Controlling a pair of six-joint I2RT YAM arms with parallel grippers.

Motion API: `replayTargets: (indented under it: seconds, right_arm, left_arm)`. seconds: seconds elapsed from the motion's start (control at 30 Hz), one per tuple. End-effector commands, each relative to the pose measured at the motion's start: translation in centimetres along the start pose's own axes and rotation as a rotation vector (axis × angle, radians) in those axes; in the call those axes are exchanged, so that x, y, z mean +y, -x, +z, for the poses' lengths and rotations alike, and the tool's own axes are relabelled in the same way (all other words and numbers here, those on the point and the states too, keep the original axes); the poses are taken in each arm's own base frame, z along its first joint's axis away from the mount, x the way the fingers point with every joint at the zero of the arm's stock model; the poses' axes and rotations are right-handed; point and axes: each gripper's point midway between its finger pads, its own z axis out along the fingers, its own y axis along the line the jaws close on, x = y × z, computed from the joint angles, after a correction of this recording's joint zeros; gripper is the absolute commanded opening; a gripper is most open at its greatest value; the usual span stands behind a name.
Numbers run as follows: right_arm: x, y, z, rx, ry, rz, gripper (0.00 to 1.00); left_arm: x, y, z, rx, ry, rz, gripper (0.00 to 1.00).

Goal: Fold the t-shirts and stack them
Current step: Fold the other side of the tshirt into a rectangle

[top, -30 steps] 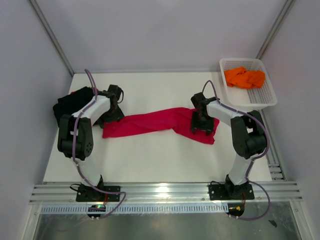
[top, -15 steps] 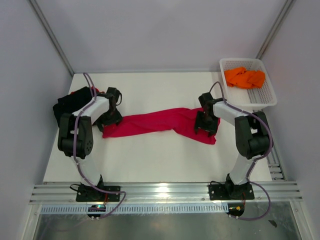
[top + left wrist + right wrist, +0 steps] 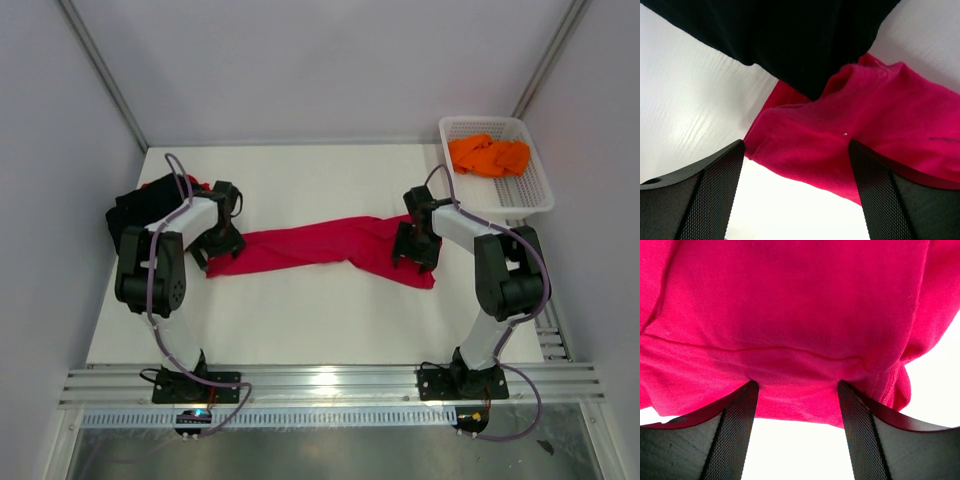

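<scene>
A long crimson shirt (image 3: 320, 243) lies twisted and stretched from left to right across the middle of the white counter (image 3: 300, 320), one arm at each end. The left fingers (image 3: 720, 185) are spread wide over the shirt's left end. Bare counter shows between them on the near side and they clamp nothing. Just beyond that end lies a black shirt (image 3: 130, 215), bunched at the far left of the counter; a bit of red cloth peeks out on its far side. In the left wrist view dark cloth overlaps the crimson corner. The right fingers (image 3: 737, 425) are also apart, their tips down on the shirt's wider right end. The cloth fills only the far part of the gap between them, with a hem line running across it. A white mesh basket (image 3: 520, 200) sits at the far right corner, well apart from the crimson shirt, with a crumpled orange shirt (image 3: 488, 155) in its far half.
</scene>
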Motion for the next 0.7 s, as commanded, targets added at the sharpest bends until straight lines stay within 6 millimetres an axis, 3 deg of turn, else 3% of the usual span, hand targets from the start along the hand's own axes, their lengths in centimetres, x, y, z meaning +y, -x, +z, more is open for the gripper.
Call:
replayTargets:
  seconds: [0.0, 0.33, 0.67]
  right_arm:
    - [-1.4, -1.3, 1.9, 0.041, -0.040, -0.011, 0.69]
    - [-1.4, -1.4, 2.1, 0.050, -0.038, -0.005, 0.69]
    - [-2.0, -2.1, 2.2, 0.100, -0.039, 0.013, 0.69]
  left_arm:
    - [-0.4, 0.0, 0.3, 0.002, -0.014, -0.020, 0.87]
    - [-0.3, -1.0, 1.6, 0.039, 0.009, -0.008, 0.87]
    - [3.2, 0.3, 0.5, 0.008, 0.120, -0.023, 0.87]
